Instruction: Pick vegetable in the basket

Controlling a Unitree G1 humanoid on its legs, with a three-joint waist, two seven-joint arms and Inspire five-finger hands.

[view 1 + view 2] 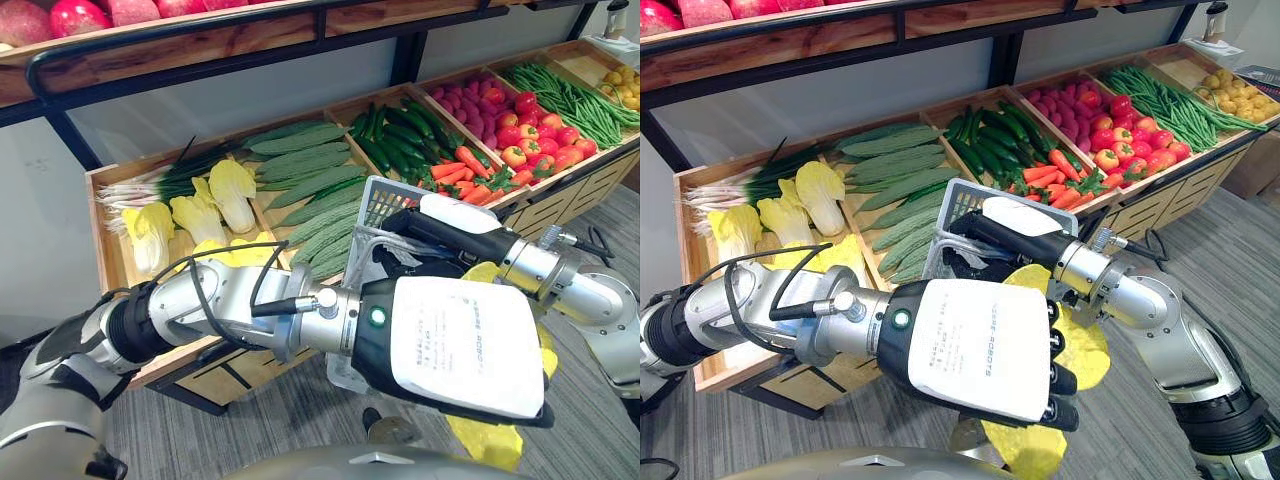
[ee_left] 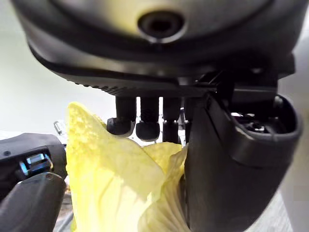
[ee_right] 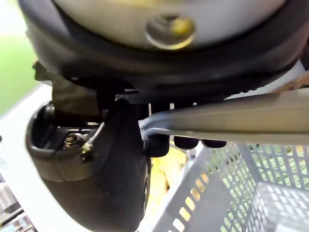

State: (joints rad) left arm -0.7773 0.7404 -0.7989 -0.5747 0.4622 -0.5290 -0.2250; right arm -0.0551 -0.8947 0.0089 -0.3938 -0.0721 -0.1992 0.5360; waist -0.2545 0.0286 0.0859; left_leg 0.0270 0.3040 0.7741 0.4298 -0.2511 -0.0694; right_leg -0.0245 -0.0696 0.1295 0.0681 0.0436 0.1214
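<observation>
**Yellow cabbage held beside the basket**

A yellow cabbage (image 1: 1081, 352) is gripped in the left hand (image 1: 980, 345) – in the left wrist view the fingers (image 2: 126, 124) are seen curled down onto the leaves, with the thumb pressed against them from the other side. Part of the cabbage hangs below the hand, and part is seen between the hand and the right forearm.

A grey mesh basket (image 1: 962, 200) is carried by the right hand (image 1: 1015, 228), whose fingers (image 3: 186, 141) are hooked round the pale handle (image 3: 231, 118). The basket is held just in front of the wooden display stand (image 1: 110, 265), and the cabbage is held just beside it on the robot's side – whether any leaf lies over the rim cannot be told.

On the stand, more yellow cabbages (image 1: 215, 195), green gourds (image 1: 300, 165), cucumbers (image 1: 400, 135), carrots (image 1: 462, 168), tomatoes (image 1: 540, 135) and green beans (image 1: 572, 97) are laid out in compartments.
</observation>
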